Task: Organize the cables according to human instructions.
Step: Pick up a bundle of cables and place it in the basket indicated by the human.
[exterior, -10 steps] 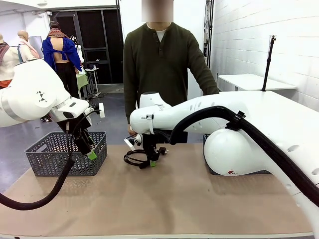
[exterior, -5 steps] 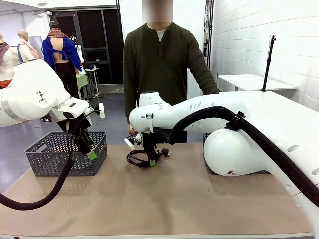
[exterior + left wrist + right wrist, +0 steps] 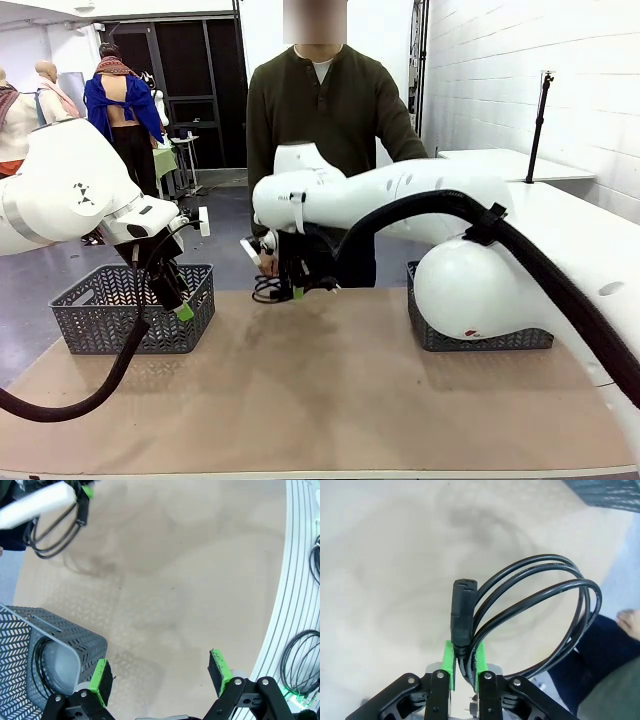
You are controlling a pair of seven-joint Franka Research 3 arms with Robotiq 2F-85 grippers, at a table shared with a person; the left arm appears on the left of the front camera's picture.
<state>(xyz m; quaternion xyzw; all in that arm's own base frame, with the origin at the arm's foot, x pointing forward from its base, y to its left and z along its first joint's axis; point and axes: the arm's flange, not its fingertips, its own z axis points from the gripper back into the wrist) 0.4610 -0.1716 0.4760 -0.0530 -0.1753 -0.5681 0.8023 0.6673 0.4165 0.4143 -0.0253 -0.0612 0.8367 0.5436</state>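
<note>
Right claw gripping a black cable bundle, apparently clear of the table, before the person

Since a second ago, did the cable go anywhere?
Yes. The power cord rose off the table in the right claw.

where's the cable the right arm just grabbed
The coiled cable hangs clear of the table, pinched in the right gripper near the far edge, just in front of the person and between the two grey baskets.

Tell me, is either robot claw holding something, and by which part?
The right gripper holds a cable bundle, pinched where the loops gather just behind the plug. The left gripper is open, holding nothing.
</note>
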